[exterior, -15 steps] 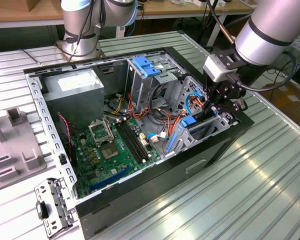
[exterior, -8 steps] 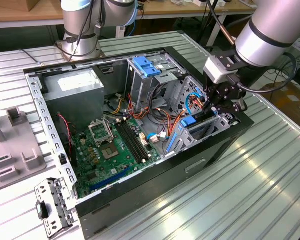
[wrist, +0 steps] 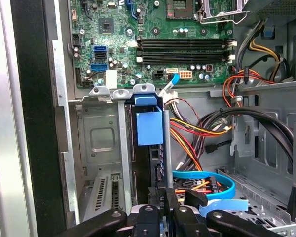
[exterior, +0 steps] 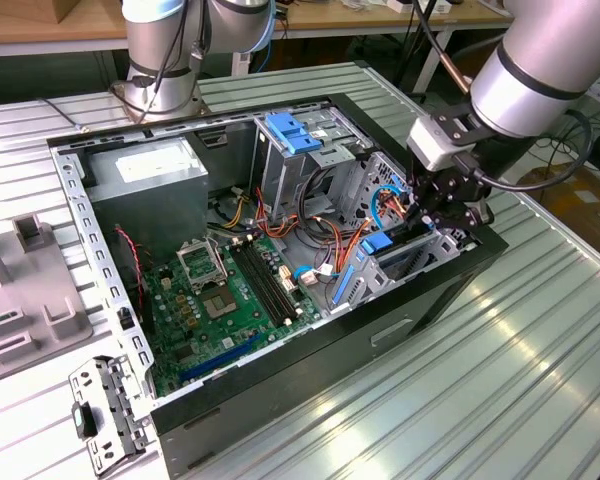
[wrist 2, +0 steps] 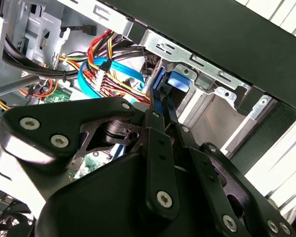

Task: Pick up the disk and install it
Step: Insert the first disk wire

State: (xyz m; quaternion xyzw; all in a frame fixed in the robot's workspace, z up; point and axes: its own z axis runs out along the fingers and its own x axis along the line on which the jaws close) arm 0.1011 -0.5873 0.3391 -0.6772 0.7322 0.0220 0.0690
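Now the gripper (exterior: 442, 212), at three o'clock in the exterior view, has fingers (wrist 2: 158, 143) pinched on the disk (wrist: 149, 127), upright in the case's drive cage (wrist: 101, 143) beside the motherboard (exterior: 225, 300).

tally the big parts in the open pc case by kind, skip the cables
disk: 1
power supply box: 1
motherboard: 1
light-blue bracket: 1
total: 4
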